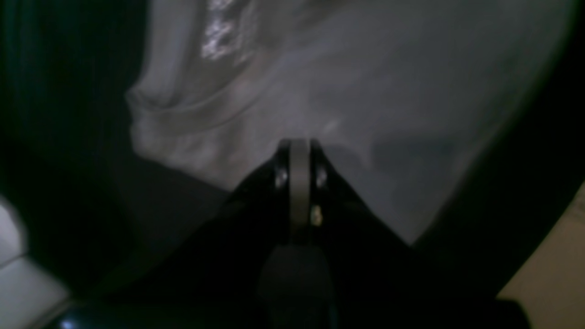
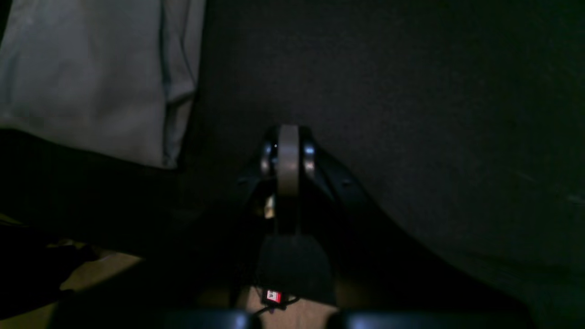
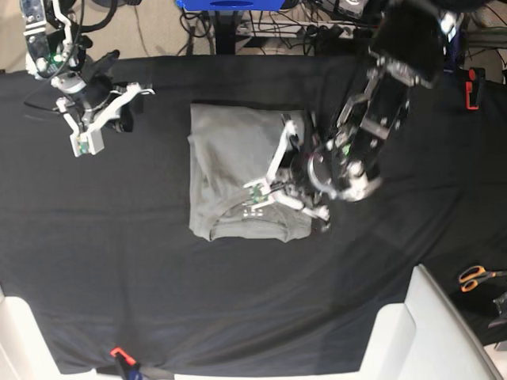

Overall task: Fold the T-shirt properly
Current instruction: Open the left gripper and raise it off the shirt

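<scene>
left gripper [image 1: 299,145] pressed together over t-shirt [image 3: 230,170]; right gripper [image 2: 288,132] pressed together, empty.

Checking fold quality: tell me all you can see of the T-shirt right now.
The T-shirt is plain grey, soft cotton by the look, folded into a neat upright rectangle near the middle of the black cloth. The ribbed neckline with its small white label faces the near edge. Some creases run along its left side. The left gripper, shut, is over the fabric by the collar; contact cannot be told. The right gripper, shut, is well clear.
</scene>
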Robot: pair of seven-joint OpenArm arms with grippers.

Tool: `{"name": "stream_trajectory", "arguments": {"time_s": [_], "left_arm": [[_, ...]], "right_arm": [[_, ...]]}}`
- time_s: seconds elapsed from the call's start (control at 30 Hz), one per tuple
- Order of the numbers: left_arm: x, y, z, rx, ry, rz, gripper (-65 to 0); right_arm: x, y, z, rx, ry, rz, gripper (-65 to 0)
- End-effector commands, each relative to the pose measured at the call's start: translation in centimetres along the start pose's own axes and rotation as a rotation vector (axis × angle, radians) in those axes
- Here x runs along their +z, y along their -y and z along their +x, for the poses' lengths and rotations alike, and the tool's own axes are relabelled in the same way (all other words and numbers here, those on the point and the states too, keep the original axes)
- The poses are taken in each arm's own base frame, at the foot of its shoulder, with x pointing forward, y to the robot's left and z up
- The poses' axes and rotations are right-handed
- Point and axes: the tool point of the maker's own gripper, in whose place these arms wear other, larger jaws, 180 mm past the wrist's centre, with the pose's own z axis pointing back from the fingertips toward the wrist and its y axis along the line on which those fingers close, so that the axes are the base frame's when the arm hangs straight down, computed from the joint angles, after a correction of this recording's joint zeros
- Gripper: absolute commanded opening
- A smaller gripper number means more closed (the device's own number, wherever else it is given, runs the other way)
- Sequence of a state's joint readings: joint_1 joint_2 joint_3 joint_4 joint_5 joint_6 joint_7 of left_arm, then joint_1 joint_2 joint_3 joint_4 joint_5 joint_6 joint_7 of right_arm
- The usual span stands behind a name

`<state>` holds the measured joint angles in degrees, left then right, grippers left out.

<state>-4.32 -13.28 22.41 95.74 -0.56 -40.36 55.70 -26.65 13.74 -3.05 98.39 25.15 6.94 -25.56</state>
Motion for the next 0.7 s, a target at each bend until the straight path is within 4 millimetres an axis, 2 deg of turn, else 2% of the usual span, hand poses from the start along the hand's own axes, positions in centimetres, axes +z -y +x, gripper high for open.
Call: {"name": "stream_trajectory", "arguments": {"time_s": [0.0, 0.3, 0.43, 0.5, 0.6, 0.67], "left_arm": [[0.3, -0.2, -0.1, 0.021, 0.021, 0.013, -65.0], [-0.4, 4.1, -2.5, 0.065, -0.006, -0.071, -65.0], [-1.5, 5.4, -4.9, 0.089, -0.069, -0.117, -65.0], [-2.0, 6.4, -6.6, 0.109, -0.112, -0.149, -65.0], [-2.3, 6.8, -7.8, 0.130, -0.105, -0.161, -65.0], [-2.0, 6.2, -8.0, 0.125, -0.092, -0.148, -65.0]], "right_arm": [[0.3, 0.2, 1.3, 0.009, 0.043, -0.001, -64.8], [0.3, 0.3, 1.0, 0.007, 0.037, -0.004, -64.8], [0.4, 0.4, 1.0, 0.008, 0.035, -0.005, -64.8], [0.5, 0.3, 0.5, 0.006, 0.026, -0.005, -64.8], [0.5, 0.3, 0.4, 0.005, 0.025, -0.005, -64.8], [0.5, 0.3, 0.4, 0.006, 0.024, -0.003, -64.8]]}}
